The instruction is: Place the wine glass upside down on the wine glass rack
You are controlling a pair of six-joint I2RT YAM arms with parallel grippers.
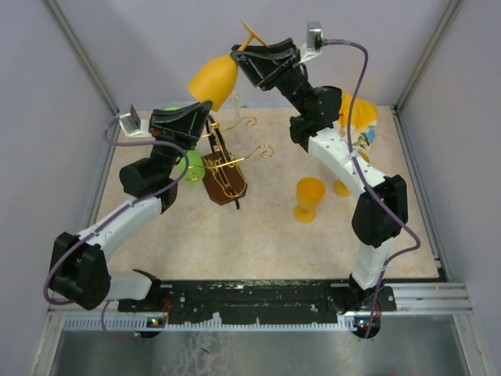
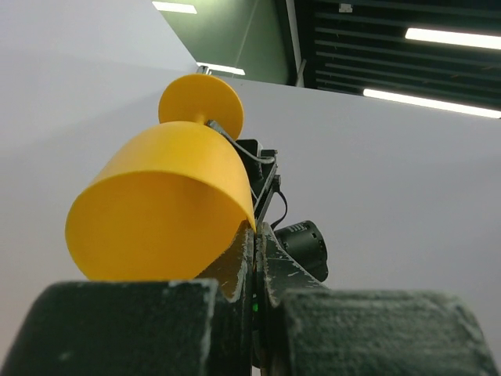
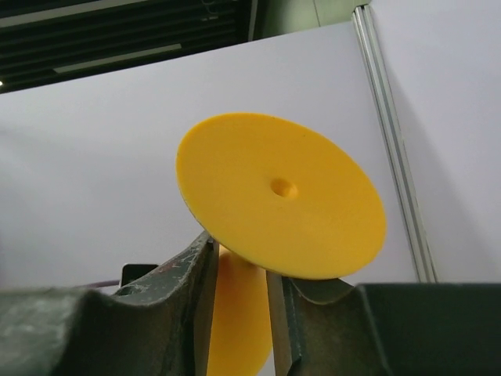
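1. While it hangs in the air off the table, the wine glass (image 1: 213, 78) lies tilted in the right pincer (image 1: 239, 56), its bowl pointing away from those fingers and down toward the left pincer (image 1: 203, 108)
2. The right pincer's jaws are drawn in on the stem, and the round foot (image 3: 282, 196) sits just past their tips
3. The left pincer is closed on the wine glass; the bowl's rim (image 2: 156, 211) is pinched between its fingertips
4. Below the left pincer, the wine glass rack (image 1: 223, 172) stands on the table (image 1: 258, 243), with its gold arms reaching toward the right pincer's side
5. Farther out, a yellow goblet (image 1: 309, 200) stands beside the right arm, and a green goblet (image 1: 190, 166) is half hidden behind the left arm
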